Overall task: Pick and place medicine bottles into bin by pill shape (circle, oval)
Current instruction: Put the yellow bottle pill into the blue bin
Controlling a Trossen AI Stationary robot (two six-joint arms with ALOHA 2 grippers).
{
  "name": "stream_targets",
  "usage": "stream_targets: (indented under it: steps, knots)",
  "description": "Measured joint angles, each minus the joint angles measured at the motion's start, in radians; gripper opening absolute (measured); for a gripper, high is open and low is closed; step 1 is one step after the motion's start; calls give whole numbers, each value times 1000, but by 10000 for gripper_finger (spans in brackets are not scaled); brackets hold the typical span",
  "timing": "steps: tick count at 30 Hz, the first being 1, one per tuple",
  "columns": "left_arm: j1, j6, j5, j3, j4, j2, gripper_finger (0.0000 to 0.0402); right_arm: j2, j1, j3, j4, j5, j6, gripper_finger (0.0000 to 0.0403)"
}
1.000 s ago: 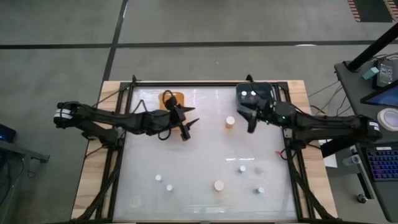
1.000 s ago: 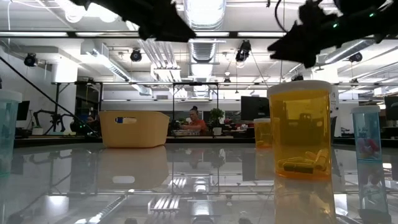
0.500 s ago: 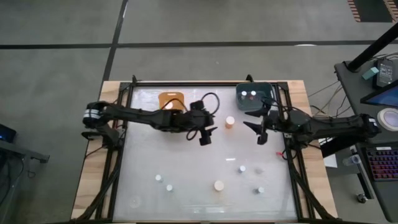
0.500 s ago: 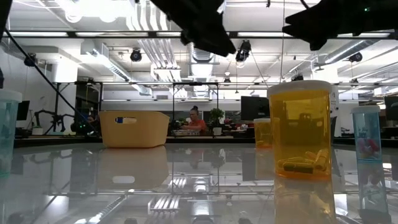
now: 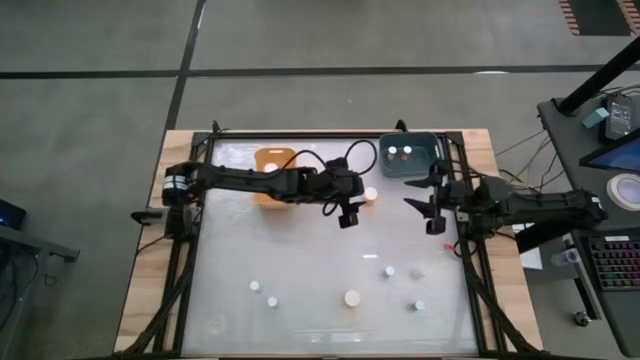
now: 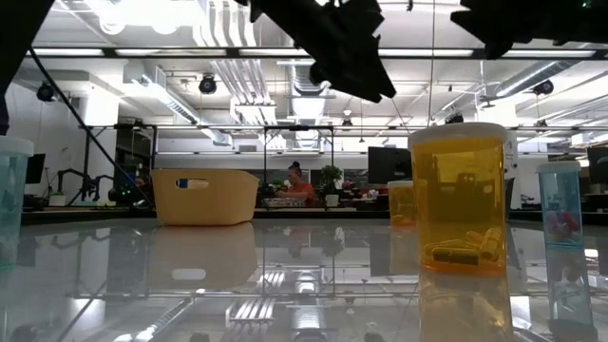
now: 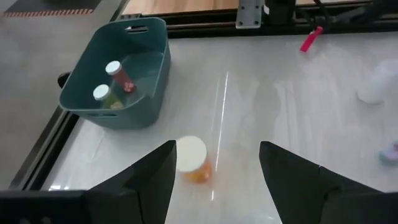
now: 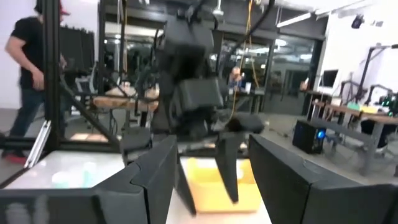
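An orange medicine bottle [image 5: 370,195] with a white cap [image 7: 191,153] stands upright on the table, between the orange bin [image 5: 272,160] and the teal bin [image 5: 408,157]. My left gripper [image 5: 350,213] hovers open just to its left; in the left wrist view the bottle stands ahead of the gripper [image 7: 217,149], near one finger. The teal bin [image 7: 118,78] holds two bottles. My right gripper [image 5: 428,215] is open and holds nothing, in front of the teal bin near the table's right edge. Several more bottles [image 5: 352,297] stand near the front edge.
In the low view a large orange bottle [image 6: 461,204] with pills stands close, with the tan-looking bin [image 6: 204,197] far behind. Another orange bottle stands farther on. Cables trail over the left arm [image 5: 345,160]. A person [image 8: 25,68] stands beyond the table. The table's middle [image 5: 330,255] is bare.
My left gripper has swept toward the table's right edge, from in front of the orange bin to beside the orange bottle. My right gripper has drawn back toward the right edge, away from the teal bin, and tipped upward. Both stay open. No bottle has moved.
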Motion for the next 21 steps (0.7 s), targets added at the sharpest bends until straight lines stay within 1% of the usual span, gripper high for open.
stream_targets:
  steps: [6, 12, 21]
  knots:
    - [19, -51, 1, 79, 4, 65, 215, -49, 0, 21, -3, 0, -40, 192]
    - [30, -72, 4, 133, 4, 142, 215, -67, 0, 23, -6, 0, -51, 192]
    - [58, -43, 2, 154, 42, 260, 215, -70, 0, 21, -15, 0, -68, 192]
